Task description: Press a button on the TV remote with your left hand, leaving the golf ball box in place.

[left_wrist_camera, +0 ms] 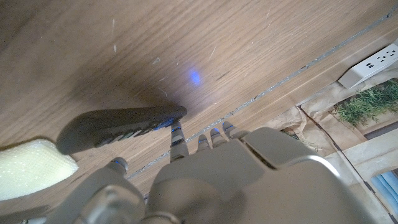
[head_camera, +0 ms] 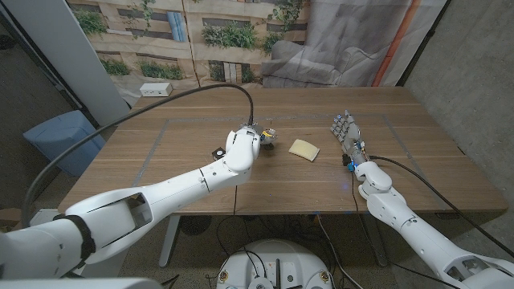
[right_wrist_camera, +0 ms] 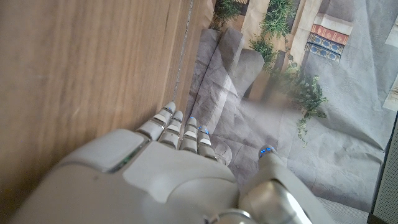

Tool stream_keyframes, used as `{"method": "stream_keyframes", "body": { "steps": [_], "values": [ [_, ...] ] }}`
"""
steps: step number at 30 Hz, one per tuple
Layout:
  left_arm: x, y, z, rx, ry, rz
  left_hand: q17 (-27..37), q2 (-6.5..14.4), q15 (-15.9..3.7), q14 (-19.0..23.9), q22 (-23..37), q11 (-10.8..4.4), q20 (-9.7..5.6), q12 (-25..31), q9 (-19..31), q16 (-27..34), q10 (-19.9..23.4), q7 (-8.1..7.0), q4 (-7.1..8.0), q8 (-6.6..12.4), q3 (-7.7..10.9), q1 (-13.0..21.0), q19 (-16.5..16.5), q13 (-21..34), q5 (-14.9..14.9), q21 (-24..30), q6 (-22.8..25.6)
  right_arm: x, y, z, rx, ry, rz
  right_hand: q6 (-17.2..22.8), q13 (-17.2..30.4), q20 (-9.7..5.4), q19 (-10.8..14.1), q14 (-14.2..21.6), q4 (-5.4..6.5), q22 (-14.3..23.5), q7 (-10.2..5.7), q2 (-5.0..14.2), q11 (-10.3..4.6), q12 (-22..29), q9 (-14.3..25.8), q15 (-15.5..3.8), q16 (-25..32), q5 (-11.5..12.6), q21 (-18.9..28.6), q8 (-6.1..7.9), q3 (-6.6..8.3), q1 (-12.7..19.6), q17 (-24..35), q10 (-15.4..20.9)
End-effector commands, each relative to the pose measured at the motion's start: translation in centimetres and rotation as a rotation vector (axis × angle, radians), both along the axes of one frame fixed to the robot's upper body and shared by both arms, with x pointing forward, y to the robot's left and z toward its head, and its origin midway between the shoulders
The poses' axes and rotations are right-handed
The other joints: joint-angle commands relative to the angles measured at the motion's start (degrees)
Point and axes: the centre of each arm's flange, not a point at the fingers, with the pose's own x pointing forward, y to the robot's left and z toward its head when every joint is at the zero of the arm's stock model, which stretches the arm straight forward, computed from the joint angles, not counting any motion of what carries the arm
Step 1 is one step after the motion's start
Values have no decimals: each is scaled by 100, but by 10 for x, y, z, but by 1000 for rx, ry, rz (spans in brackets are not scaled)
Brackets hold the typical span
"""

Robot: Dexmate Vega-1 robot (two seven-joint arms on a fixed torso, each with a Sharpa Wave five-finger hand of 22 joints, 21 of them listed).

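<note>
Two hands are in your views. Your left hand [head_camera: 241,147] sits over the middle of the wooden table [head_camera: 185,152], and from the head view it hides nearly all of the TV remote [left_wrist_camera: 118,126] — just a dark sliver pokes out past the fingers. The left wrist view shows the remote better: a dark, slim body tilted up from the wood, its rows of buttons only faint bumps, no label readable. One fingertip [left_wrist_camera: 176,132] reaches down to the remote's near end; the picture does not settle whether it touches or hangs just above. The other fingers are stretched out beside it, nothing gripped.

Just beside the remote lies the golf ball box [head_camera: 304,149] — a pale yellow, flat shape, cut off at the left frame edge in the left wrist view, with no writing you can make out.

Your right hand [head_camera: 347,133] stands near the right edge of the table, well apart from the box, fingers straight and close together, holding nothing.

At the far left corner rests a white power strip [head_camera: 156,90]; its markings are too small to read.
</note>
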Motion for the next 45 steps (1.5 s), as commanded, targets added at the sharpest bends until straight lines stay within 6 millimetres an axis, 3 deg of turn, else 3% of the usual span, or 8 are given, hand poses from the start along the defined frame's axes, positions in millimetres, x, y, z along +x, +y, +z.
{"method": "stream_keyframes", "body": {
  "steps": [1,23,45],
  "values": [
    [-3,3,5,-5,-23,-4,16,810,30,-1514,13,-6,15,32,11,31,-1060,-3,3,29,-43,-26,-1390,15,49,29,-36,3,3,4,-1,-6,1,60,8,24,8,30,4,17,-2,79,-6,15,14,17,41,-1,26,38,44,-4,16,13],
    [-8,5,12,-1,-44,-22,13,816,21,-1462,9,3,24,49,11,42,-1005,1,-3,48,-52,-18,-1342,15,59,45,-20,4,5,4,5,-13,3,69,8,27,10,23,-6,17,4,85,-8,18,14,13,50,-1,27,39,55,-19,4,19],
    [-33,25,25,-73,-119,-23,8,818,34,-1337,2,4,22,89,12,74,-869,-27,-11,54,-49,-7,-1256,15,69,70,-24,4,5,7,-5,-13,4,74,8,25,13,16,-16,17,1,85,-7,15,14,19,59,-3,27,38,58,-33,-2,14]
  ]
}}
